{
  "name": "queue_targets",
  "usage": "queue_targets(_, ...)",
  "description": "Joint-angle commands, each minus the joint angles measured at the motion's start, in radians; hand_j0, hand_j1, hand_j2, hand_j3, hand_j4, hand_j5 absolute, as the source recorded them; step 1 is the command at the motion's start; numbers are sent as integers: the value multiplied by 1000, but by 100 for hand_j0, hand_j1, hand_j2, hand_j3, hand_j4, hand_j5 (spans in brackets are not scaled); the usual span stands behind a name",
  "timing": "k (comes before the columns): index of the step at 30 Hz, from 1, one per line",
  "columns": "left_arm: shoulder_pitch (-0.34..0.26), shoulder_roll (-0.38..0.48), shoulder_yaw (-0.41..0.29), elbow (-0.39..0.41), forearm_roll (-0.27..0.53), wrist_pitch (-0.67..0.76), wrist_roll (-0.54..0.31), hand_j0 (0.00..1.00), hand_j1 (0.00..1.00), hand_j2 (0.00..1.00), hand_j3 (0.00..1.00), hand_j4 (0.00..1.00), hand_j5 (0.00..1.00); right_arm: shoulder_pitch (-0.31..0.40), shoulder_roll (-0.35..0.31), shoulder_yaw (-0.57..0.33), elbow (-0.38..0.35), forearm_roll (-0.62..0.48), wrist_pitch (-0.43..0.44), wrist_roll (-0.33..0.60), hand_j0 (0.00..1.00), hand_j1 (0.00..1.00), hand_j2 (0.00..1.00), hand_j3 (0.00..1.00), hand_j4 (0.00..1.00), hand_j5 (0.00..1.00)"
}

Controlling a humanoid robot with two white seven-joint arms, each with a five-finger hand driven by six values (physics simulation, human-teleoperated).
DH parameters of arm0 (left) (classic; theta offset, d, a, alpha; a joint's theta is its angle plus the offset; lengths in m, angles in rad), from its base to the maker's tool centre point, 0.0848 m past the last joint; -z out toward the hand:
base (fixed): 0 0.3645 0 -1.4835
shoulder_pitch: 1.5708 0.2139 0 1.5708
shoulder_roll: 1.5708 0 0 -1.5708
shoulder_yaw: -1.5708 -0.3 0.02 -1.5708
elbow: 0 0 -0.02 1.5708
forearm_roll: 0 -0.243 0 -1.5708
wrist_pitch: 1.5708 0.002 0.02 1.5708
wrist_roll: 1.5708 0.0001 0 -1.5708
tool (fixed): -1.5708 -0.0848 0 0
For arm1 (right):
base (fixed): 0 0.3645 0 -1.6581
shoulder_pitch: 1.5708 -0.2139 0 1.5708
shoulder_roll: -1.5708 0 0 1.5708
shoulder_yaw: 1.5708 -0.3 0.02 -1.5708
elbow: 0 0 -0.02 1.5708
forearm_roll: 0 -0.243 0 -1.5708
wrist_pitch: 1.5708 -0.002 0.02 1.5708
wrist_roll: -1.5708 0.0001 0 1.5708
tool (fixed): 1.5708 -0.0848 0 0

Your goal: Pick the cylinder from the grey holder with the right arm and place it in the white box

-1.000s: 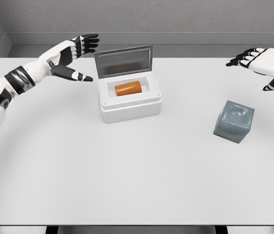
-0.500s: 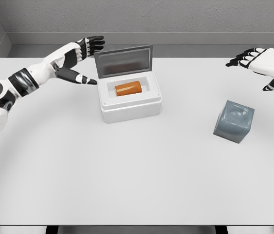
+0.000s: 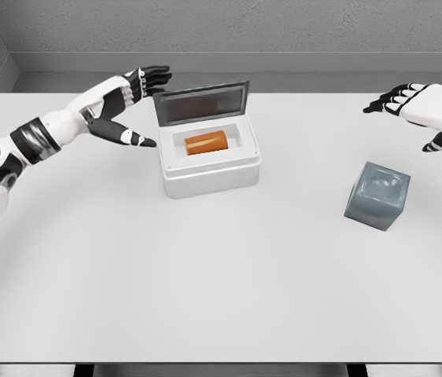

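- I see the orange cylinder (image 3: pixel 206 142) lying on its side inside the white box (image 3: pixel 211 169), so by my reading the placing itself is done.
- The box's grey lid (image 3: pixel 202 103) stands raised at the back edge; if shutting it is wanted, that is what remains, though the task sentence does not ask for it.
- The grey holder (image 3: pixel 377 195) sits well apart to the right on the surface (image 3: pixel 228 275), and its hollow looks empty, though the shading there is murky.
- My right hand (image 3: pixel 421 104) hovers beyond the holder, fingers spread and holding nothing.
- My left hand (image 3: pixel 124 100) is just beside the box's left side near the lid, fingers apart, thumb pointing toward the box wall; I cannot tell whether it touches.
- Nothing else lies between the hands and the box.
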Motion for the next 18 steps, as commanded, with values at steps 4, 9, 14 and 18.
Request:
queue_targets(4,0,13,2,-15,5,-27,0,100,100,100,100,100,100,2,-4,0,-2,-5,3,0,100,100,100,100,100,100)
queue_targets(9,0,24,2,-3,13,-24,0,100,100,100,100,100,100,5,-4,0,-2,-3,3,0,100,100,100,100,100,100)
queue_targets(14,17,110,4,80,6,-53,0,100,100,100,100,100,100,14,-3,0,-2,-3,3,0,100,100,100,100,100,100)
queue_targets(18,23,110,7,110,3,-60,0,100,100,100,100,100,100,20,1,0,-2,-3,3,0,100,100,100,100,100,100)
